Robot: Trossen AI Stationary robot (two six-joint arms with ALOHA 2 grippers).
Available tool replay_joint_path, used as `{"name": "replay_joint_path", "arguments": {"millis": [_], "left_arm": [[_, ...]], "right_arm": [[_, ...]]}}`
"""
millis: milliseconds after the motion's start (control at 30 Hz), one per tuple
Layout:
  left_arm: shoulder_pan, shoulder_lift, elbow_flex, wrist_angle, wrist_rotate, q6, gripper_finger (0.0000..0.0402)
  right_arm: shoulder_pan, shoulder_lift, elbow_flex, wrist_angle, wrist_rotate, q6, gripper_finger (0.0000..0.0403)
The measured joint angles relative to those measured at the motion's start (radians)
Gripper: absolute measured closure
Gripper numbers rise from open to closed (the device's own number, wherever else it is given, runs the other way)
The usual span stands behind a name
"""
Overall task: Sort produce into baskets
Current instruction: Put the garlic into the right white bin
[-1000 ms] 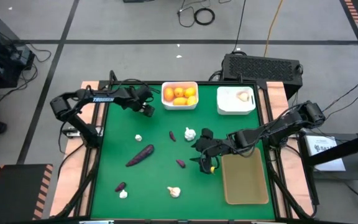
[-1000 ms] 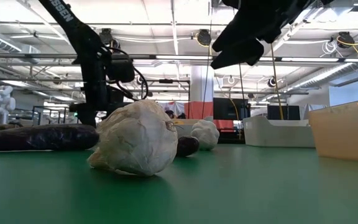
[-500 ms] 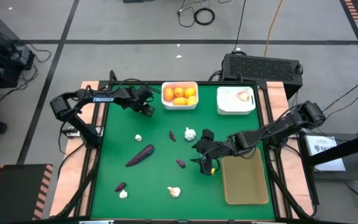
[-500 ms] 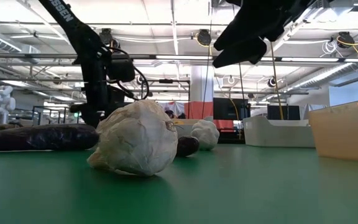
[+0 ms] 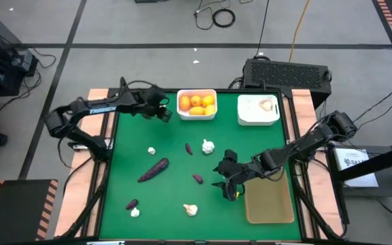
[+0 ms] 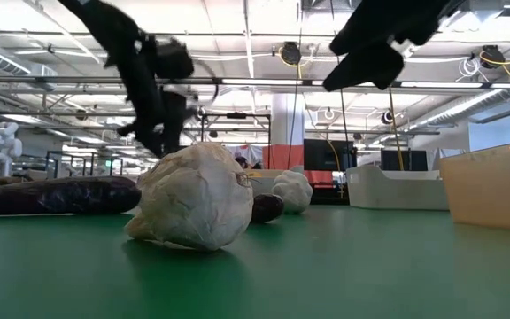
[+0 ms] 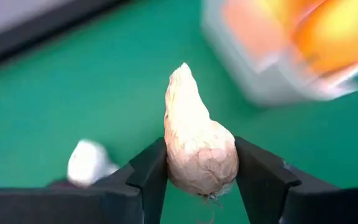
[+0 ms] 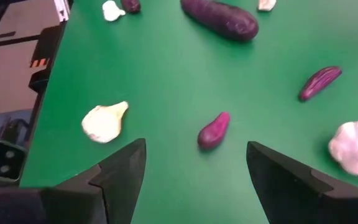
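We see the left end effector (image 5: 163, 113) clamped on a white garlic bulb (image 7: 197, 149), raised above the green counter (image 5: 175, 187) just beside the white bin of orange fruits (image 5: 197, 104). The right end effector (image 5: 227, 184) hangs with its fingers spread wide over the counter, next to the tan tray (image 5: 269, 197), with a small purple piece (image 8: 214, 130) below it.

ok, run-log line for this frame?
left hand: shut on garlic bulb, beside fruit bin | right hand: open, above small purple piece | tray: bare
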Motion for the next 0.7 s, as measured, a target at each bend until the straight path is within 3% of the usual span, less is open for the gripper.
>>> {"name": "replay_joint_path", "arguments": {"millis": [167,267,467,700], "left_arm": [[-0.069,-0.026,0.085,0.126,0.061,0.0,0.0232],[-0.12,0.024,0.138,0.252,0.119,0.0,0.0233],[-0.186,0.222,0.302,0.346,0.195,0.026,0.0233],[-0.233,0.501,0.608,0.37,0.299,0.08,0.0233]], "right_arm": [[0.05,0.0,0.0,-0.035,0.088,0.057,0.0135],[0.066,0.0,0.0,-0.072,0.121,0.091,0.0135],[0.089,0.0,0.0,-0.116,0.134,0.19,0.0135],[0.125,0.0,0.0,-0.121,0.133,0.206,0.0135]]}}
